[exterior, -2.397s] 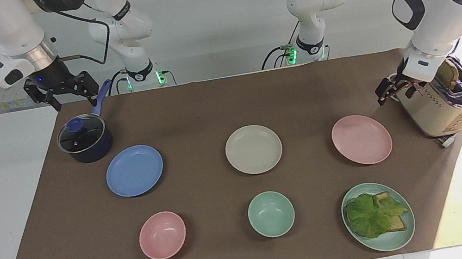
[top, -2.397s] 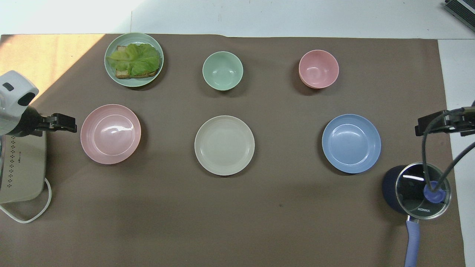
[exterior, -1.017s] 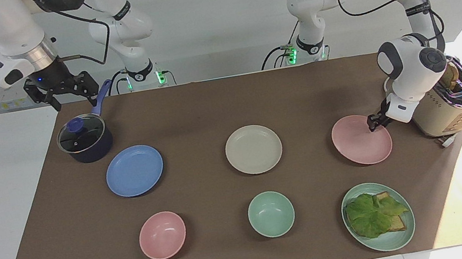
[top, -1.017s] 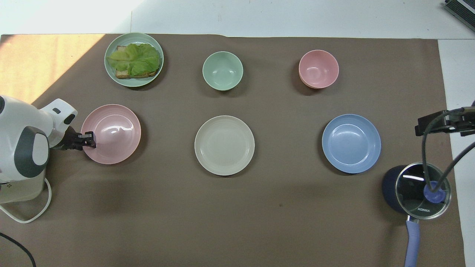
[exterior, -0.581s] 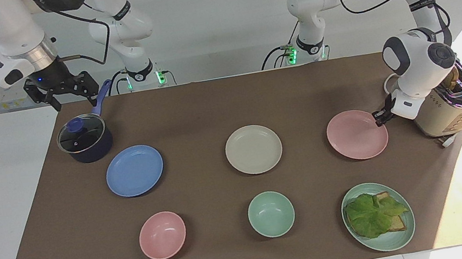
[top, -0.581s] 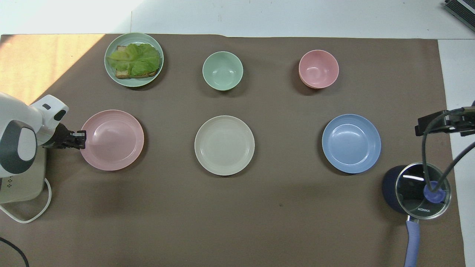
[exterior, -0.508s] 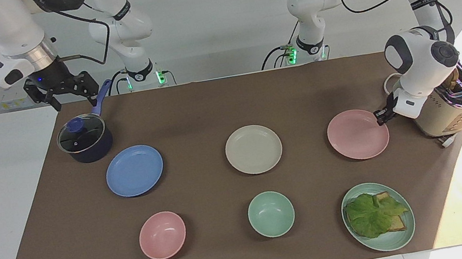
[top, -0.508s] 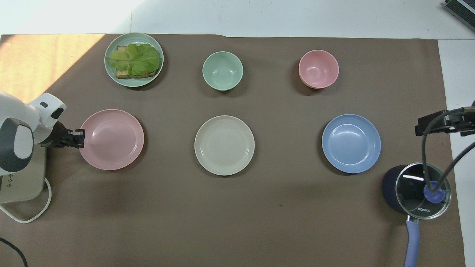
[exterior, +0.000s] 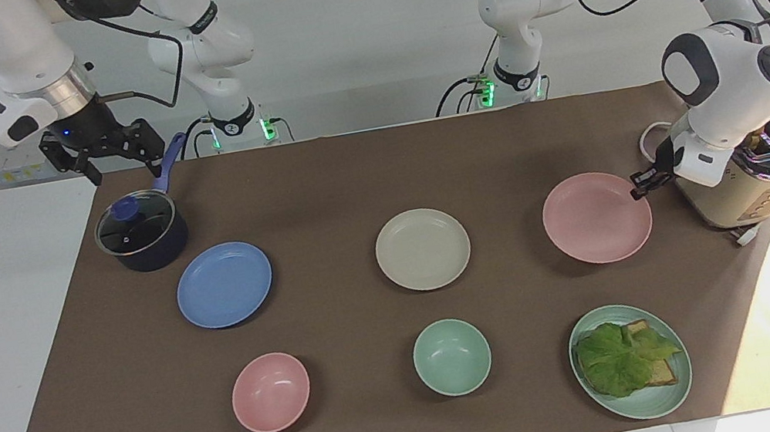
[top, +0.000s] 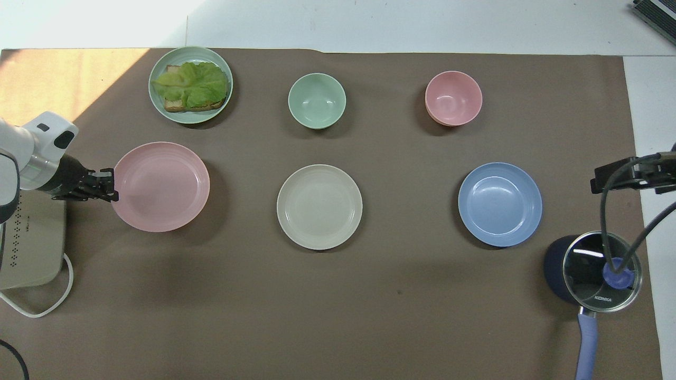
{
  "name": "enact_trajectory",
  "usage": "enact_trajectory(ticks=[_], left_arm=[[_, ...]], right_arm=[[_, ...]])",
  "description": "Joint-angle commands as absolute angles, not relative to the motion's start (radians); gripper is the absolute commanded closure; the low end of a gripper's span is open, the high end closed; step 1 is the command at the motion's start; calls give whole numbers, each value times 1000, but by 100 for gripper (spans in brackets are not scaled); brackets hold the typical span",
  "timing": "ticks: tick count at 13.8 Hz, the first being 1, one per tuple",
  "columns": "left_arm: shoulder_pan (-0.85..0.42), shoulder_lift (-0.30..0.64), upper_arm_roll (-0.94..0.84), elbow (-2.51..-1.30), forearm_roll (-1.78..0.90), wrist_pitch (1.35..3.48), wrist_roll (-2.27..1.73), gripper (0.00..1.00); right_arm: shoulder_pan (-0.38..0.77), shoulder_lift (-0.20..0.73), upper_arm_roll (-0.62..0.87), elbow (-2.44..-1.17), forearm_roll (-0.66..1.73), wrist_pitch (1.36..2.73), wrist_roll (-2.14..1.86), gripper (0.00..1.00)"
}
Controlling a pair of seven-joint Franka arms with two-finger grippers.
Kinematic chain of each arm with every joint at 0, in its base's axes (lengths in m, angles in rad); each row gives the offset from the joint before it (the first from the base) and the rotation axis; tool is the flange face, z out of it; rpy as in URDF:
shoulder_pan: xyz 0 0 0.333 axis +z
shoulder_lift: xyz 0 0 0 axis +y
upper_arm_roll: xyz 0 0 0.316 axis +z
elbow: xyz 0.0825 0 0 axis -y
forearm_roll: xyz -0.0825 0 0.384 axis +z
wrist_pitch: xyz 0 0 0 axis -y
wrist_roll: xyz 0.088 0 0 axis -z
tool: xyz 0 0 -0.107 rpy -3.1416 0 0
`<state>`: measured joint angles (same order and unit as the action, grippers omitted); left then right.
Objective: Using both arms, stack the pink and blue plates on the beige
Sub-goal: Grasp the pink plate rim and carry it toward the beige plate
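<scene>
Toward the L-arm end of the mat, left gripper (exterior: 640,186) is pinched on the pink plate (exterior: 595,218) rim, plate lifted off the mat. Beige plate (exterior: 423,249) lies straight toward mat centre from it, so L arm is nearer. Right gripper (exterior: 106,159) waits spread wide over the pot (exterior: 141,234), blue plate (exterior: 224,284) flat beside the pot.

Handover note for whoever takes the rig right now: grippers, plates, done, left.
Left gripper: shut on the pink plate at its rim, plate lifted off the cloth beside the toaster.
Right gripper: open, waiting over the pot.
Beige plate: mid-table, bare.
Blue plate: on the cloth at the right arm's end, untouched.
Done: pink plate grasped.
Left: set pink on beige, then blue on top.
</scene>
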<state>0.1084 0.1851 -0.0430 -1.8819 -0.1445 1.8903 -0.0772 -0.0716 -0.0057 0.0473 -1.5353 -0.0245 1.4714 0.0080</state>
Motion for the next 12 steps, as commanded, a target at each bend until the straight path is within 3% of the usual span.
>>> enact_trajectory(ticks=[1, 7, 12], left_arm=[[28, 169, -75, -1861, -161, 1853, -248, 100], [-286, 150, -95, -1911, -241, 1983, -517, 100], [-393, 190, -94, -1980, -242, 2140, -520, 100]], right_arm=[[-80, -28, 54, -1560, -25, 1482, 25, 0], [-83, -28, 52, -1562, -26, 1496, 23, 0], [-84, -28, 52, -1565, -26, 1503, 23, 0]])
